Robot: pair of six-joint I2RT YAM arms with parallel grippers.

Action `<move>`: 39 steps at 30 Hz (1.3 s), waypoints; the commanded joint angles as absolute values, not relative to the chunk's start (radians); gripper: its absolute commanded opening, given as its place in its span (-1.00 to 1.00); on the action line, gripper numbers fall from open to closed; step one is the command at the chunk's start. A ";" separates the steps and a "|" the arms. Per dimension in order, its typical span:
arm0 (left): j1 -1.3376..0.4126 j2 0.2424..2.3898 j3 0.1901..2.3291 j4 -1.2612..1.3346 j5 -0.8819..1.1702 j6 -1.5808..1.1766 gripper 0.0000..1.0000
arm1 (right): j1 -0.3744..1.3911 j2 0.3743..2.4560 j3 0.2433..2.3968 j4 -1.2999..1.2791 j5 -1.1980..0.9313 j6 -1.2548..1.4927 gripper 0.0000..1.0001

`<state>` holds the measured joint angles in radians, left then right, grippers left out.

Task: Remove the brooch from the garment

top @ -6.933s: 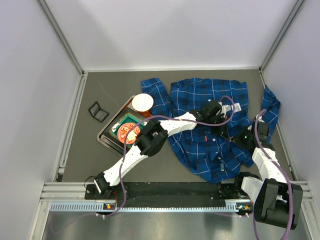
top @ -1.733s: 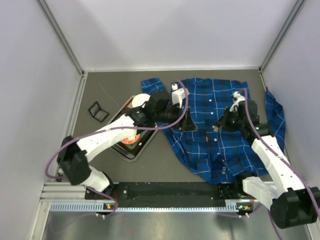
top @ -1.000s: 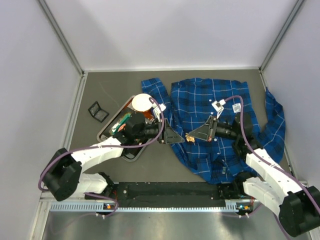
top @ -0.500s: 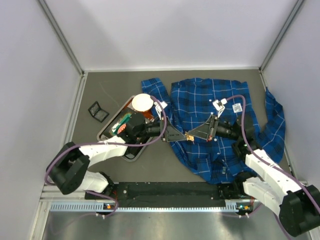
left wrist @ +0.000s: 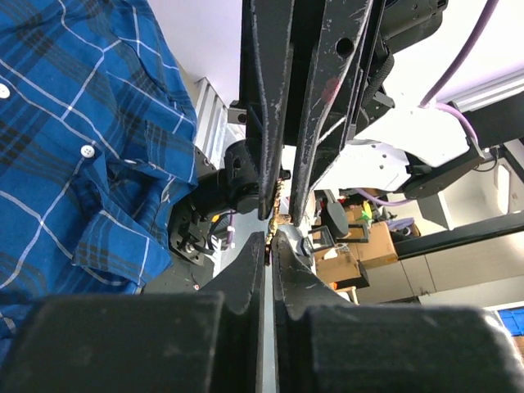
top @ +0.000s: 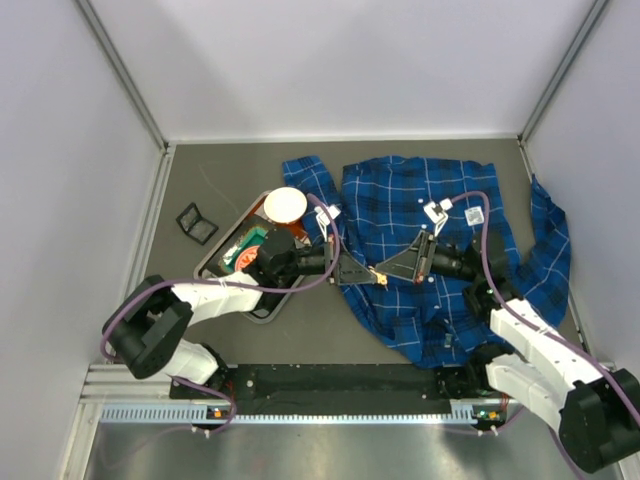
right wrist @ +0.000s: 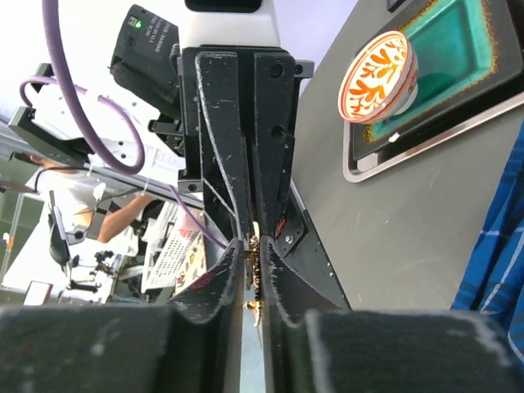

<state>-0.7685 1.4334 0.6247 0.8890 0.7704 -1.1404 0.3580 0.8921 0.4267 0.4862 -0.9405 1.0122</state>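
The garment, a blue plaid shirt, lies spread over the right half of the table; it also shows in the left wrist view. My two grippers meet tip to tip above its left edge. The brooch, a tiny gold piece, hangs in the air between them, off the shirt. My right gripper is shut on the brooch. My left gripper has its jaws closed to a thin slit on the brooch from the other side.
A dark tray with a teal dish and an orange-patterned bowl sits left of the shirt; the bowl also appears in the right wrist view. A small black square item lies at the far left. White walls enclose the table.
The left gripper has slid a little right to meet the right gripper's tips and closed onto the brooch. The right gripper has stayed in place, holding the brooch.
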 commanded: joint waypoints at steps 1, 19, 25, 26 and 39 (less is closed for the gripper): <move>-0.773 1.407 0.627 0.911 0.778 -1.088 -1.00 | 0.374 0.864 0.471 0.378 -0.914 0.924 -0.68; -0.772 1.365 0.664 0.724 0.799 -0.974 -1.00 | 0.376 0.715 0.522 -0.057 -0.954 0.735 0.37; -0.772 1.388 0.687 0.747 0.808 -0.994 -1.00 | 0.399 0.712 0.503 -0.043 -0.947 0.762 0.36; -0.772 1.394 0.690 0.747 0.805 -0.994 -1.00 | 0.429 0.712 0.497 -0.025 -0.942 0.776 0.36; -0.772 1.450 0.698 0.750 0.807 -0.985 -1.00 | 0.489 0.683 0.508 -0.006 -0.910 0.831 0.29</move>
